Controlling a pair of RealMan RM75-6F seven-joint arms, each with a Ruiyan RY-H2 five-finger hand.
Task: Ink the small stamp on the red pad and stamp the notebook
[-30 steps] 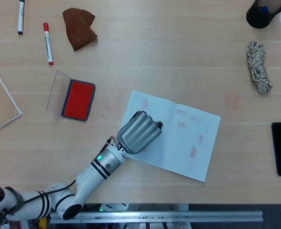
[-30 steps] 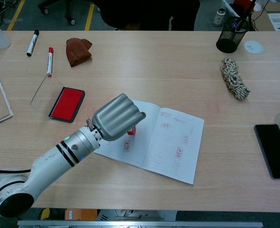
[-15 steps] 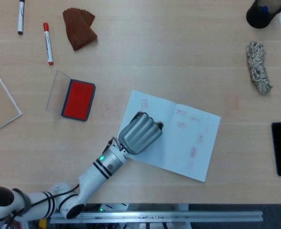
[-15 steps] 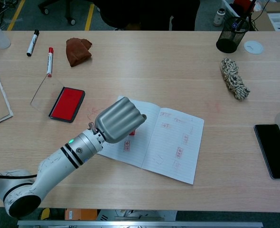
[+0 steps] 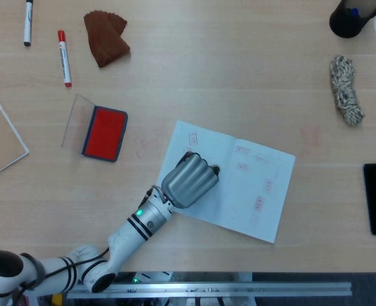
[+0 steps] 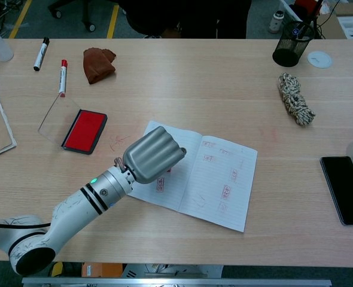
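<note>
Now left hand lower, small stamp barely visible against notebook

Bare table lies between the notebook and the ink pad at ten o'clock

I see the notebook lying open and flat on the bench, its lined pages dotted with red stamp marks. The small stamp is mostly hidden, red, on the left page. The red pad sits open, well left.
</note>
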